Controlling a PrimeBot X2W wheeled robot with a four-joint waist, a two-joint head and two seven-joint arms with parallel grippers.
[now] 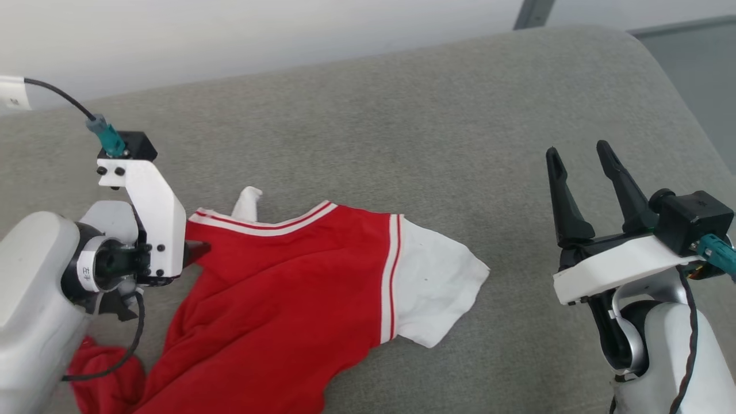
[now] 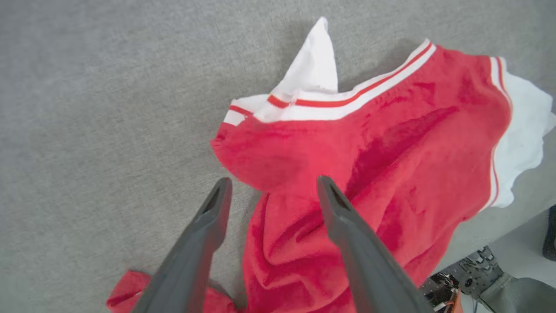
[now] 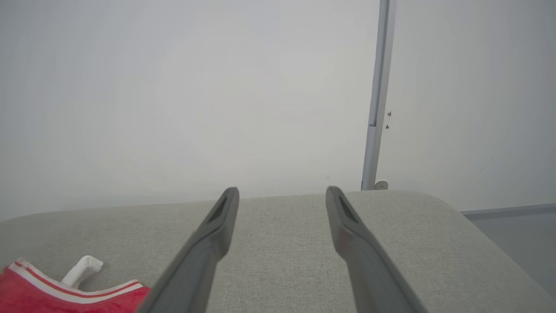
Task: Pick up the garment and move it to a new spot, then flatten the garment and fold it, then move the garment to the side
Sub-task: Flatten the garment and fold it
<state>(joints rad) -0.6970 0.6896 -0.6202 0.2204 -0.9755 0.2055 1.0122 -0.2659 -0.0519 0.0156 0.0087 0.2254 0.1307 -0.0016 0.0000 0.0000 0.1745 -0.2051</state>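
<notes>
At far left the left hand [image 2: 274, 184] is seen, fingers spread wide, nothing clamped between them. In the left wrist view its tips are placed just over the red body of the garment [image 1: 287, 287], close below the striped trim [image 1: 270, 225]; whether the cloth is touched cannot be told. The garment is laid crumpled on the left-centre part of the grey fabric-covered surface [image 1: 460, 115], with red folds bunched toward the near-left corner under the left arm. A small white piece [image 1: 248, 201] is stuck up behind the trim. One white sleeve [image 1: 437, 287] is spread flat to the right, edged by a red-and-white stripe. Well apart from the garment, at far right, the right hand [image 1: 578, 149] is held above the bare surface, fingers pointed up the head view, set wide, nothing gripped. Behind the surface a pale wall [image 3: 173, 87] and a grey post [image 3: 375, 95] are shown in the right wrist view.
</notes>
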